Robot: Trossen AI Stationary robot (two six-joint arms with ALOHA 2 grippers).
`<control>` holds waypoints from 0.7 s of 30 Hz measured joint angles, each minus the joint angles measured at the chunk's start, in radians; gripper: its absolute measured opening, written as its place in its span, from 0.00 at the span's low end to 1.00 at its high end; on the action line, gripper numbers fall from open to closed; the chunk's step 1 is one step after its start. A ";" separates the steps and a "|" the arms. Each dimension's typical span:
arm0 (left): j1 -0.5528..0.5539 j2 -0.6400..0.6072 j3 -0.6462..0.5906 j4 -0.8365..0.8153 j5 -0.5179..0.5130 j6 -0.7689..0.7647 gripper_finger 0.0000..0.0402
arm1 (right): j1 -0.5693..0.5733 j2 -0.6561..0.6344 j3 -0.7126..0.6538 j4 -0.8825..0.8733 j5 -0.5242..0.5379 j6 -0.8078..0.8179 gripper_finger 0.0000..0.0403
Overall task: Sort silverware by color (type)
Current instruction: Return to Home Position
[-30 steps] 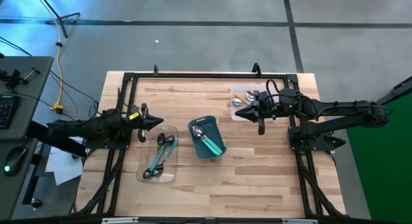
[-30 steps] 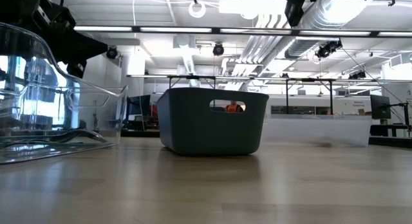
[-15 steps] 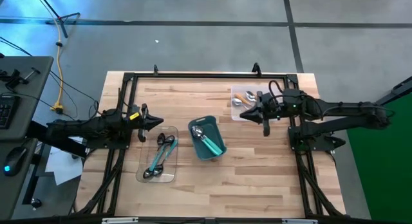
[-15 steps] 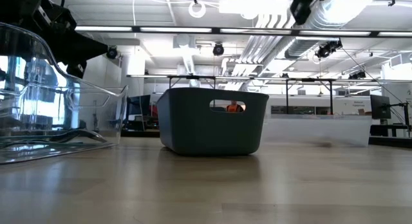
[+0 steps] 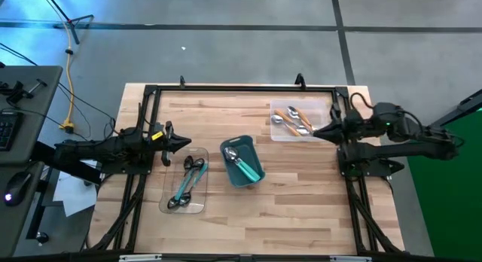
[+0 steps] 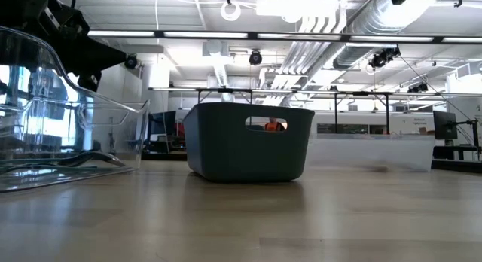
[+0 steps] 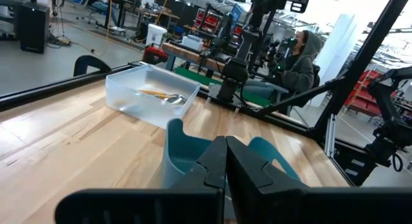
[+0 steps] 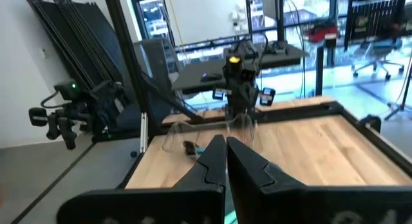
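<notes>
Silverware lies in three places. Orange-handled spoons (image 5: 292, 117) rest in a clear tray (image 5: 325, 111) at the far right. Teal and dark spoons (image 5: 188, 181) lie in a clear tray (image 5: 197, 207) at the left. Two teal-handled spoons lie in the teal bin (image 5: 228, 172) at mid-table. My left gripper (image 5: 185, 144) is shut and empty, level, just left of the bin. My right gripper (image 5: 316, 132) is shut and empty, level, at the right tray's near right corner.
A black frame (image 5: 241, 89) runs round the wooden table. In the low view the bin (image 6: 248, 141) stands mid-table and the left tray (image 6: 68, 134) close by. A seated person (image 7: 301, 56) shows beyond the table's right side. Bare wood (image 5: 286, 209) lies near the front.
My right gripper has drawn back toward the table's right edge, from over the tray of orange spoons to its near right corner, rising slightly and staying shut. The orange spoons, before partly covered by it, now show in full. The left arm has kept still.
</notes>
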State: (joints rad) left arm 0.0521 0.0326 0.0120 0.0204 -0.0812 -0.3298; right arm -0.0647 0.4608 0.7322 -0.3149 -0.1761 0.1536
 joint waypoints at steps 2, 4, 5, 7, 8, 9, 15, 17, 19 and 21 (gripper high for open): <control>0.000 0.000 0.000 0.000 0.000 0.000 0.00 | 0.000 -0.018 0.000 -0.001 0.005 -0.011 0.00; 0.000 0.000 0.000 0.000 0.000 0.000 0.00 | 0.000 -0.027 0.000 -0.002 0.011 -0.023 0.00; 0.000 0.000 0.000 0.000 0.000 0.000 0.00 | 0.000 -0.031 0.000 -0.002 0.012 -0.024 0.00; 0.000 0.000 0.000 0.000 0.000 0.000 0.00 | 0.000 -0.031 -0.001 -0.001 0.018 -0.027 0.00; 0.000 0.000 0.000 0.000 0.000 0.000 0.00 | 0.000 -0.031 -0.009 0.015 0.018 -0.031 0.00; 0.000 0.000 0.000 0.000 0.000 0.000 0.00 | 0.000 -0.031 -0.027 0.045 0.017 -0.030 0.00; 0.000 0.000 0.000 0.000 0.000 0.000 0.00 | 0.000 -0.033 -0.237 0.339 0.006 0.032 0.00; 0.000 0.000 0.000 0.000 0.000 0.000 0.00 | 0.000 -0.033 -0.306 0.411 0.006 0.057 0.00; 0.000 0.000 0.000 0.000 0.000 0.000 0.00 | 0.000 -0.033 -0.360 0.463 0.005 0.077 0.00; 0.000 0.000 0.000 0.000 0.000 0.000 0.00 | 0.000 -0.036 -0.399 0.487 0.003 0.085 0.00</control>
State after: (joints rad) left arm 0.0521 0.0326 0.0120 0.0202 -0.0814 -0.3298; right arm -0.0647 0.4244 0.3333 0.1716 -0.1730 0.2388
